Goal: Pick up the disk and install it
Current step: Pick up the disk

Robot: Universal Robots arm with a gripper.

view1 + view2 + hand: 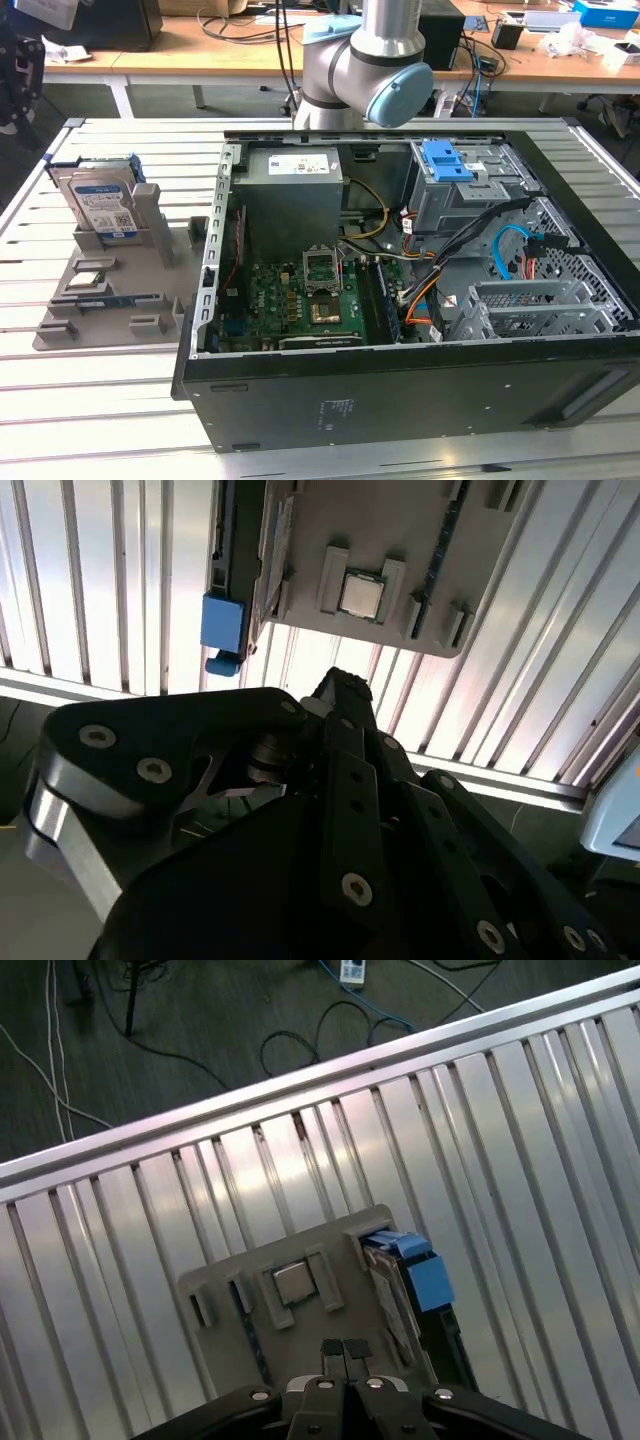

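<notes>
Gripper (345, 1348): nearest lens in both wrist views. Fingertips pressed together, nothing between them. Points toward grey fixture (235, 1295), well apart from it.
Disk (100, 198): at the exterior view's left, upper half. Stands on edge in fixture slot with blue carrier edge exposed, likely for easy grasp. Not yet picked.
Computer case (400, 385): laid flat, side open. Drive bay with blue latch (447, 160) faces up, likely for access.
</notes>
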